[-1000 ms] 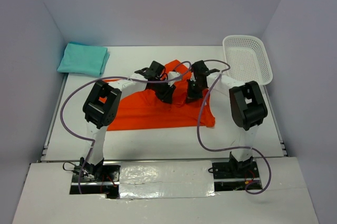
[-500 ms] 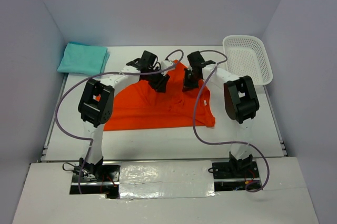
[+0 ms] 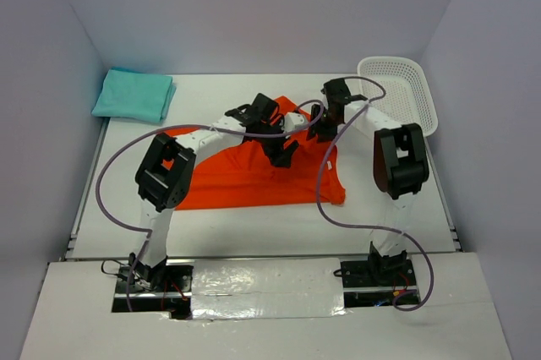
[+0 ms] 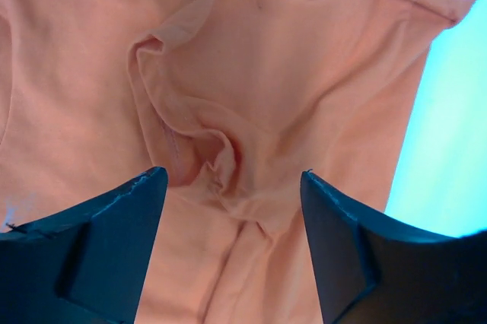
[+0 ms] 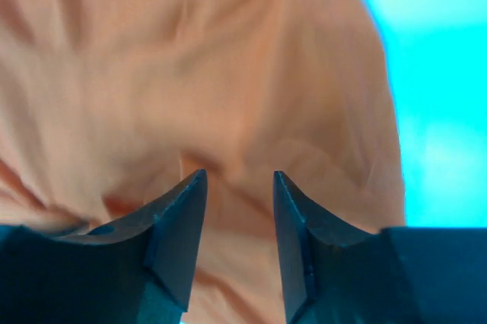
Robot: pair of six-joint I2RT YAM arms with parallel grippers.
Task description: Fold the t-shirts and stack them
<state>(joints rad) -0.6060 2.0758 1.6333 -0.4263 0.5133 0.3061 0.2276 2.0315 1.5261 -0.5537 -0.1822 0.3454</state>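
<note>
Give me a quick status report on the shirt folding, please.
Left gripper open, right gripper open, both above the orange t-shirt. Shirt rumpled mid-table, not stacked. Folded teal t-shirt far left. Basket far right, clear.

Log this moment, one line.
orange shirt: rumpled, mid-table | left gripper: open over shirt | right gripper: open over shirt | teal cloth: folded, far-left corner

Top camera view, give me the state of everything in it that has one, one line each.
orange t-shirt: spread out, rumpled near the hands, not gripped.
teal t-shirt: folded, lying at the far left corner.
white basket: upright, looks empty, at the far right.
left hand: open, above the orange t-shirt.
right hand: open, nothing between its fingers.
</note>
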